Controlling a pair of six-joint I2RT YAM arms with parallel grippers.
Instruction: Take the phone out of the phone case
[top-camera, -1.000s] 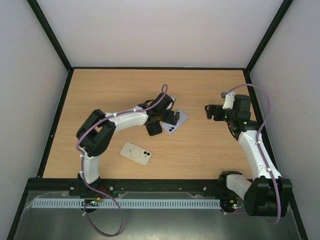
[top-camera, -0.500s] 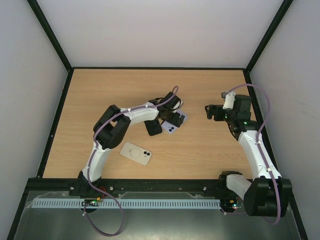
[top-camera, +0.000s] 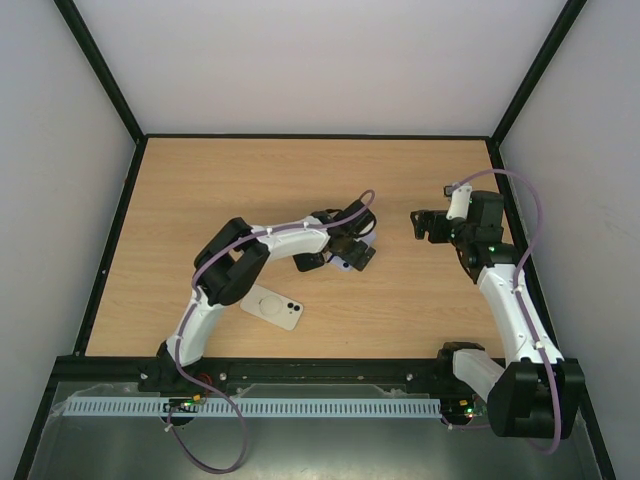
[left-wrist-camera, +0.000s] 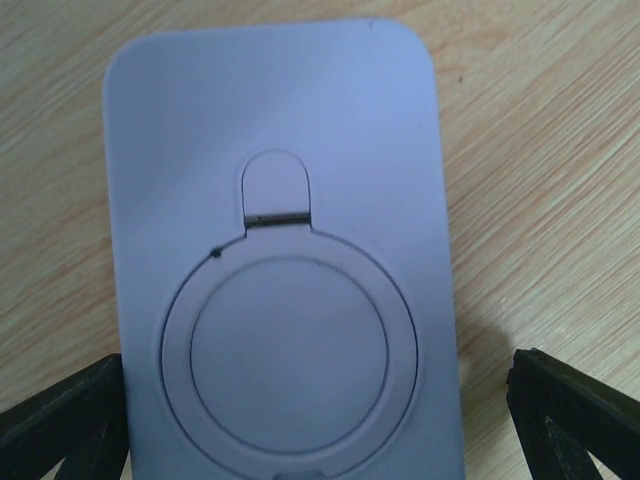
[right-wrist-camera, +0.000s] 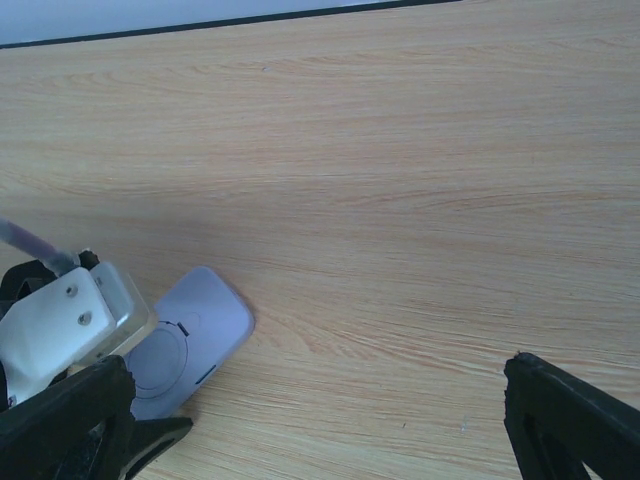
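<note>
A lavender phone case lies back up on the wooden table, its round ring stand showing. It fills the left wrist view. My left gripper is open and sits low over it, one finger at each long edge. In the top view the left gripper covers most of the case. Whether a phone is inside is hidden. My right gripper is open and empty, to the right of the case. The right wrist view shows the case at lower left.
A white phone-shaped slab with a round ring and two camera lenses lies flat near the front, left of centre. The table's black frame bounds the back, and grey walls rise behind it.
My left arm has reached further right and turned its gripper over the lavender case, now covering most of it. The right arm and the white slab have not moved.
</note>
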